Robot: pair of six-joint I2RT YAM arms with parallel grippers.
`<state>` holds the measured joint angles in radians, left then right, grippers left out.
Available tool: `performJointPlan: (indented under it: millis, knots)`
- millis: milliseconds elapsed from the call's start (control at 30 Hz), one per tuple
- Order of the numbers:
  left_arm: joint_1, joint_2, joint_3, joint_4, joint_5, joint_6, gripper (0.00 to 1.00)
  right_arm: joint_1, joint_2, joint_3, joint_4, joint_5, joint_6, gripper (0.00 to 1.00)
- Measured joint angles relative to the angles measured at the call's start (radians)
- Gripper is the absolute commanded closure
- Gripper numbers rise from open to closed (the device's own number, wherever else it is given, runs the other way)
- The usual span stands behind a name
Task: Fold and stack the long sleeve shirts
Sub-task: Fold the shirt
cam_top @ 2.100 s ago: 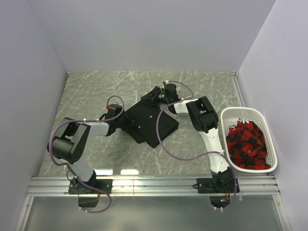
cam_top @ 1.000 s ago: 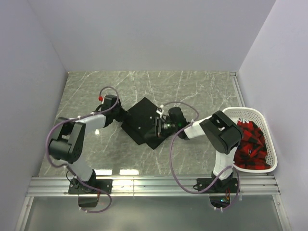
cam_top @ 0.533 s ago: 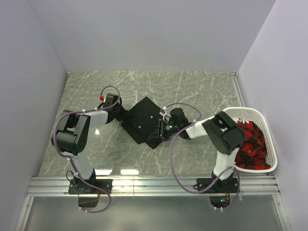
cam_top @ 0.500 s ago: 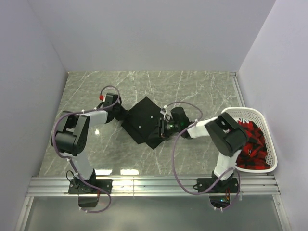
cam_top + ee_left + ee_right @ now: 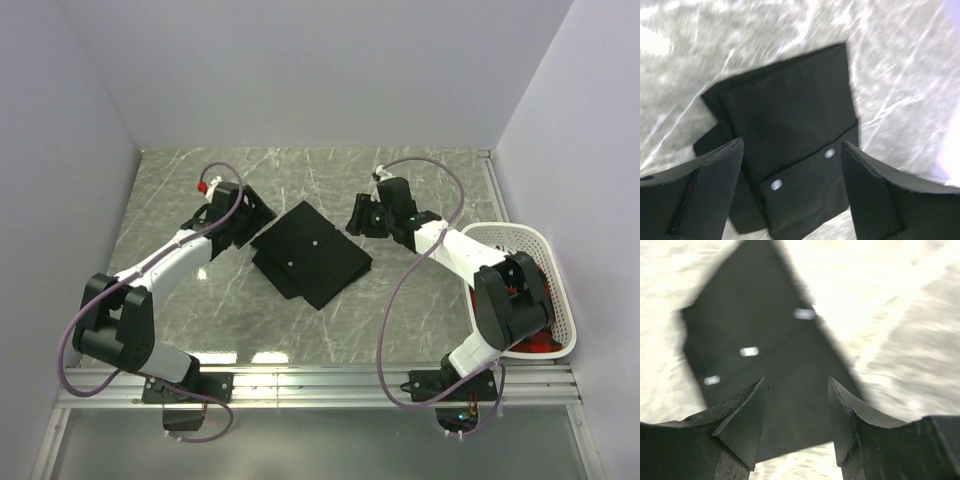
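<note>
One of the long sleeve shirts, the plain black one point(image 5: 312, 257), lies folded into a compact rectangle at the middle of the marble table point(image 5: 400, 300). From the left wrist the black shirt point(image 5: 790, 110) shows two pale buttons. My left gripper point(image 5: 252, 209) hovers just off its left corner, open and holding nothing point(image 5: 792, 145). Off the upper right corner hangs my right gripper point(image 5: 360, 215), also open and holding nothing point(image 5: 797, 382), looking down at the black shirt point(image 5: 765, 325). Neither gripper touches the cloth.
A white plastic basket point(image 5: 520, 232) stands at the right edge of the table, partly hidden by my right arm; red and black plaid cloth point(image 5: 541, 343) shows inside it. Grey walls close in the table on three sides.
Both grippers have let go of the black shirt, opened and pulled back from it, the left to the upper left, the right to the upper right. The shirt stays folded where it was.
</note>
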<state>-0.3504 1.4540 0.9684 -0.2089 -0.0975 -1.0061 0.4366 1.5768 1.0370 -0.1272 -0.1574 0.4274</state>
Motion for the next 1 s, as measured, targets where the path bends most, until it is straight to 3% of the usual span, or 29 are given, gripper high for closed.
performJointPlan:
  millis: [200,533,767,1000]
  knots:
    - [-0.032,0.035,-0.046,-0.049,-0.017,0.000,0.35,-0.035,0.114,0.012,-0.109,0.083,-0.020,0.45]
    - [-0.044,0.260,0.028,-0.090,-0.073,0.031,0.49,-0.032,0.179,-0.032,-0.129,-0.010,-0.008,0.57]
    - [-0.042,0.438,0.237,-0.081,-0.146,0.170,0.45,0.114,0.162,-0.083,-0.090,-0.140,0.044,0.62]
    - [-0.037,0.573,0.427,-0.039,-0.159,0.395,0.21,0.438,0.205,-0.004,-0.076,-0.257,0.095,0.60]
